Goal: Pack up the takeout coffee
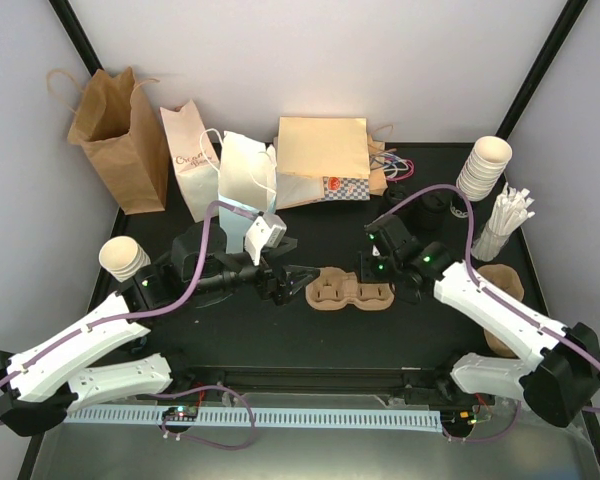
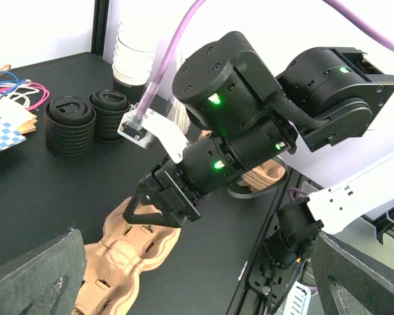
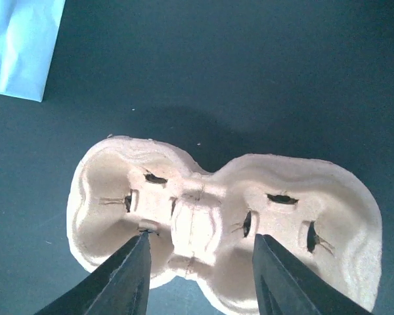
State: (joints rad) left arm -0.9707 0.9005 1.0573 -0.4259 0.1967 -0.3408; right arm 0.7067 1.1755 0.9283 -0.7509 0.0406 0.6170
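A tan pulp two-cup carrier (image 1: 350,292) lies flat on the black table mid-way between the arms. My right gripper (image 1: 376,274) is open and points down over it. In the right wrist view its gripper (image 3: 200,262) straddles the middle ridge of the carrier (image 3: 210,216), both fingertips still above it. My left gripper (image 1: 292,282) is open and empty just left of the carrier. In the left wrist view the left gripper (image 2: 197,289) faces the carrier (image 2: 128,252) and the right gripper (image 2: 148,210). No lidded coffee cup is in view.
Paper bags stand at the back: a brown one (image 1: 115,140), a white printed one (image 1: 192,160), a pale one (image 1: 248,180), and a brown one lying flat (image 1: 322,160). Bare cup stacks (image 1: 483,168) (image 1: 123,258), black lid stacks (image 2: 70,125), stirrers (image 1: 505,225), spare carriers (image 1: 502,300).
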